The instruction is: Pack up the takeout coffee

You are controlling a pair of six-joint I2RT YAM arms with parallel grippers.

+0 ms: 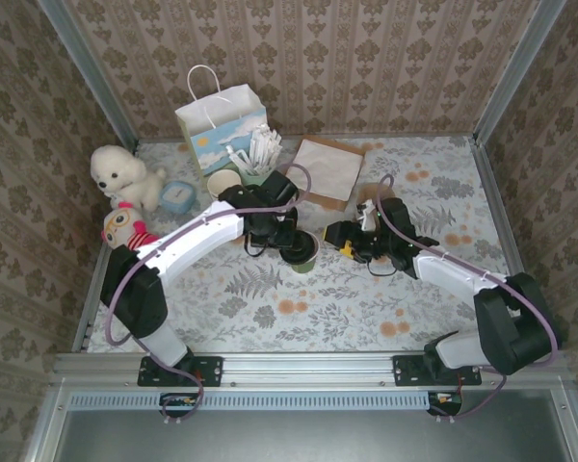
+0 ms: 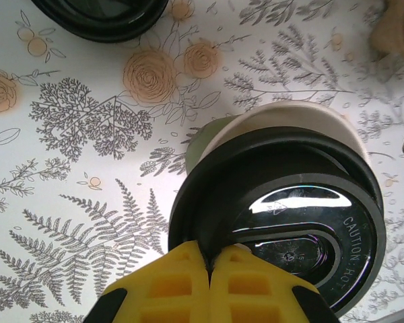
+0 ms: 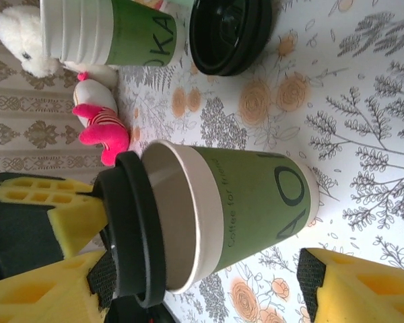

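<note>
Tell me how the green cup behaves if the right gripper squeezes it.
The cup looks like thin paper, so a hard squeeze would probably dent it. Its lid sits askew, rim showing, and may slip off. Narrow base: it could tip.

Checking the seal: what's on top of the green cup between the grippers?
A black lid, pinched by the left gripper, lies askew over the green cup; part of its cream rim shows uncovered. The lid hides whatever is inside.

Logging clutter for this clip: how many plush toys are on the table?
2. A white dog at the far left edge; a pink-footed toy just nearer, on the same side. The bag could hide more.
</note>
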